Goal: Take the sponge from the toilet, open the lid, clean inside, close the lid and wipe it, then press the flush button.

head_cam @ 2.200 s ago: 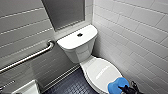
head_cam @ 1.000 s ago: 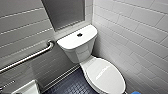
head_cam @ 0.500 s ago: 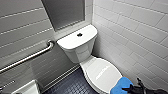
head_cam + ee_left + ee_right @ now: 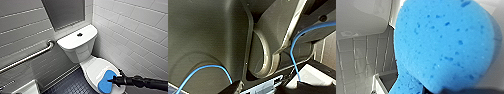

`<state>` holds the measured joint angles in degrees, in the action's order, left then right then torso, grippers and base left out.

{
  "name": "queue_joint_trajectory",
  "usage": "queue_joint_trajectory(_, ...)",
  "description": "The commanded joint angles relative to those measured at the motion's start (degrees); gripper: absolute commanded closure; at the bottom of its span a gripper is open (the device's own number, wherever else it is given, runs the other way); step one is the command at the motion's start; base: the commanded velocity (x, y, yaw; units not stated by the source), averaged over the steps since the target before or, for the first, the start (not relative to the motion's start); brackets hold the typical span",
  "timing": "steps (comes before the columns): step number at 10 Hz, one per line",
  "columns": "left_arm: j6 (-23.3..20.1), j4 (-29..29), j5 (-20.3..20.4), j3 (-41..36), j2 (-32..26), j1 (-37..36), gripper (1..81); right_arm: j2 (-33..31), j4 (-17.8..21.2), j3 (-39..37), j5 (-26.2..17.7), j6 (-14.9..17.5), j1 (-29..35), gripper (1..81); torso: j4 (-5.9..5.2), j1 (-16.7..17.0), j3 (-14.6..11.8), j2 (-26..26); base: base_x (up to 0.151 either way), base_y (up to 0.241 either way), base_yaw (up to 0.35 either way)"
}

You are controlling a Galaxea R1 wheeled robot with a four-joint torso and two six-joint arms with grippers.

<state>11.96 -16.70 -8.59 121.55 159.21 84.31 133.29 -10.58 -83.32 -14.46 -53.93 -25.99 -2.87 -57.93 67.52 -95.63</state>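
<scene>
1. Right gripper [image 4: 113, 80]: closed on the near edge of the sponge [image 4: 105, 81]. My dark arm comes in low from the right in the head view.
2. Sponge: bright blue, lying against the front right part of the lid [image 4: 94, 67]. In the right wrist view its pitted face sits very close to the camera.
3. Lid: down, covering the bowl of the toilet [image 4: 75, 51].
4. Flush button [image 4: 79, 34]: dark spot in the centre of the tank top, well apart from my gripper.
5. Surroundings: metal grab bar [image 4: 27, 58] on the tiled wall left of the toilet, and dark floor [image 4: 72, 86] below.
</scene>
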Motion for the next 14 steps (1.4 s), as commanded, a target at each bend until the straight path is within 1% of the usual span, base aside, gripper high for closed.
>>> queue_joint_trajectory(1, -0.3, 0.4, -4.8, -1.1, -0.5, 1.3, 1.0, 5.2, -3.8, -5.4, -3.7, -0.7, 10.5, 81.1, 0.0, 0.0, 0.0, 0.0, 0.0, 0.0, 0.0)
queue_joint_trajectory(2, -0.3, 0.5, -4.8, -1.1, -0.6, 1.3, 1.0, 8.6, -4.5, -8.5, -3.6, -0.6, 12.0, 81.1, 0.0, 0.0, 0.0, 0.0, 0.0, 0.0, 0.0)
queue_joint_trajectory(5, -0.2, 0.7, -4.8, -0.3, -0.7, 1.7, 1.0, 19.7, -5.0, -19.2, -1.8, -0.4, 14.3, 81.1, 0.0, 0.0, 0.0, 0.0, 0.0, 0.0, 0.0)
queue_joint_trajectory(6, -0.2, 0.8, -4.8, -0.3, -0.8, 1.7, 1.0, 23.2, -5.9, -22.6, -0.9, -0.5, 14.6, 81.1, 0.0, 0.0, 0.0, 0.0, 0.0, 0.0, 0.0)
queue_joint_trajectory(8, -0.1, 0.8, -4.8, -0.3, -0.7, 1.8, 1.0, 28.5, -6.0, -30.6, 1.3, -0.6, 15.4, 81.1, 0.0, 0.0, 0.0, 0.0, 0.0, 0.0, 0.0)
queue_joint_trajectory(9, 0.0, 0.8, -4.8, -0.3, -0.6, 1.8, 1.0, 30.8, -6.1, -33.7, 1.4, -0.7, 16.1, 81.1, 0.0, 0.0, 0.0, 0.0, 0.0, 0.0, 0.0)
queue_joint_trajectory(10, 0.0, 0.8, -4.8, -0.3, -0.6, 1.8, 1.0, 33.5, -6.0, -38.4, 1.5, -0.6, 17.0, 81.1, 0.0, 0.0, 0.0, 0.0, 0.0, 0.0, 0.0)
queue_joint_trajectory(11, 0.1, 0.8, -4.7, -0.3, -0.8, 2.0, 1.0, 35.3, -6.1, -41.6, 1.5, -0.4, 17.8, 81.1, 0.0, 0.0, 0.0, 0.0, 0.0, 0.0, 0.0)
queue_joint_trajectory(12, 0.1, 0.8, -4.7, -0.3, -0.9, 2.4, 1.0, 36.4, -6.1, -43.2, 1.5, -0.2, 17.3, 81.1, 0.0, 0.0, 0.0, 0.0, 0.0, 0.0, 0.0)
queue_joint_trajectory(13, 0.1, 0.8, -4.7, -0.2, -0.8, 2.4, 1.0, 37.1, -6.2, -43.8, 1.8, -0.1, 15.9, 81.1, 0.0, 0.0, 0.0, 0.0, 0.0, 0.0, 0.0)
queue_joint_trajectory(14, 0.1, 0.8, -4.6, -0.2, -0.6, 2.4, 1.0, 37.4, -6.2, -44.5, 2.9, -0.1, 14.5, 81.1, 0.0, 0.0, 0.0, 0.0, 0.0, 0.0, 0.0)
